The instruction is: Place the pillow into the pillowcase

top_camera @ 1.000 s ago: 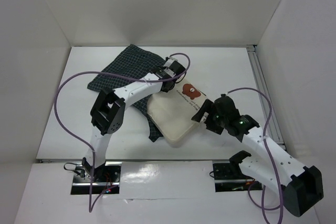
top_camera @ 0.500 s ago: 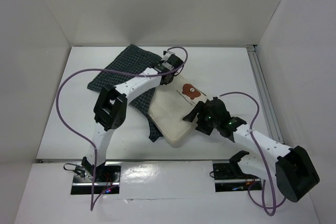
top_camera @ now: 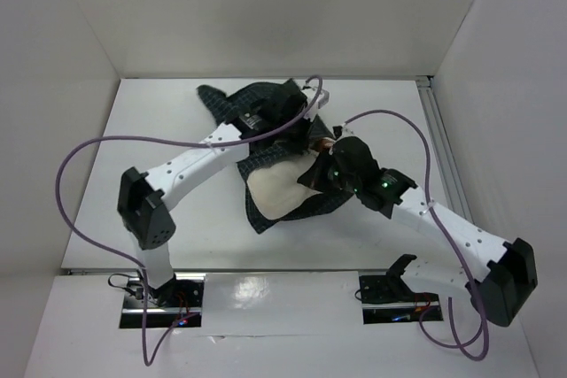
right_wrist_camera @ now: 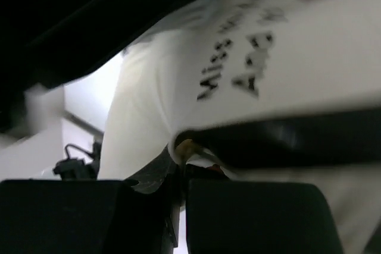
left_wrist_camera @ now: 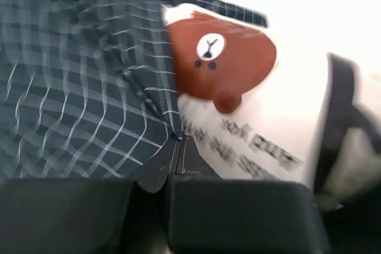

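The cream pillow [top_camera: 279, 190] lies mid-table, its far end under the dark checked pillowcase [top_camera: 252, 108]. Bands of the case also run along its left and near edges. My left gripper [top_camera: 301, 117] is at the case's edge above the pillow. In the left wrist view the left gripper [left_wrist_camera: 177, 147] is shut on the pillowcase [left_wrist_camera: 77, 87] hem, beside the pillow's [left_wrist_camera: 286, 111] brown bear print. My right gripper [top_camera: 317, 174] is at the pillow's right side. In the right wrist view the right gripper [right_wrist_camera: 181, 162] pinches a fold of the pillow [right_wrist_camera: 155, 87] below its black lettering.
White walls close in the table on three sides. A metal rail [top_camera: 440, 148] runs along the right edge. Purple cables [top_camera: 80, 152] loop over both arms, and the left arm's elbow [top_camera: 142, 210] hangs over the near left of the table.
The right gripper moved in and shut on the pillow's right edge. The left gripper shut on the pillowcase and dragged it right, over the pillow's far end. The left elbow swung left.
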You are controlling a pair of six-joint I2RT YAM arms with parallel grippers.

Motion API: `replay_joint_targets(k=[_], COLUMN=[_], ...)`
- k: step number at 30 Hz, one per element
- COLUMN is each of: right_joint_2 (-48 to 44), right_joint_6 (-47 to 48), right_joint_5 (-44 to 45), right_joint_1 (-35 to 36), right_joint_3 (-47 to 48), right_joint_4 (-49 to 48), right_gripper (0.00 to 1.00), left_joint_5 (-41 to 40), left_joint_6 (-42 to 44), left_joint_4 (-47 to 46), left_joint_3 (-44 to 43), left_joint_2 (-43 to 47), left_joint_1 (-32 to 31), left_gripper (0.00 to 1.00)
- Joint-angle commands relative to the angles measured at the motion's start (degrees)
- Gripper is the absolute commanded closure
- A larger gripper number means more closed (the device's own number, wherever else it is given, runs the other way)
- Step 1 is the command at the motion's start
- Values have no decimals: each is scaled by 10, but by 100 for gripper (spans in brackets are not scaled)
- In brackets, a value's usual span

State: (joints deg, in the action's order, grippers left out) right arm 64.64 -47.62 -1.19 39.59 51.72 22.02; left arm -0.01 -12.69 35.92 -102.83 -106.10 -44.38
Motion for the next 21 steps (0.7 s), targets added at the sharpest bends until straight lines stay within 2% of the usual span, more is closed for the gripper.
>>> replay_joint_targets(k=[1,2,5,13,17,19,21], right_joint_2=[-22,-22,-29,-89,-78,-58,-30], right_joint_6=[12,-4,-20,-37,-52,-86,-93], right_joint_5=[58,73,84,61,-23,-78,-73], right_joint_1=[-9,-9,-14,-14,4,22,43], right_joint_3=[-48,-88,-144,-189,-167,-145,-119], right_joint_4=[-85,-99,-122,-124,-175,-203,-203], right_gripper=[100,100,100,100,100,100,100], left_joint_5=[124,110,82,-16,-35,-48,-88], left_joint_6=[-113,-151,-185,-227,-219,-177,-150], left_joint_4=[-36,-23,19,111,151,168,182], left_joint_3=[12,12,-2,-47,-97,-108,-121], left_joint_2=[73,60,42,13,6,6,6], left_joint_1=[-68,-56,-44,-44,-44,-44,-30], left_gripper=[100,100,100,100,100,100,62])
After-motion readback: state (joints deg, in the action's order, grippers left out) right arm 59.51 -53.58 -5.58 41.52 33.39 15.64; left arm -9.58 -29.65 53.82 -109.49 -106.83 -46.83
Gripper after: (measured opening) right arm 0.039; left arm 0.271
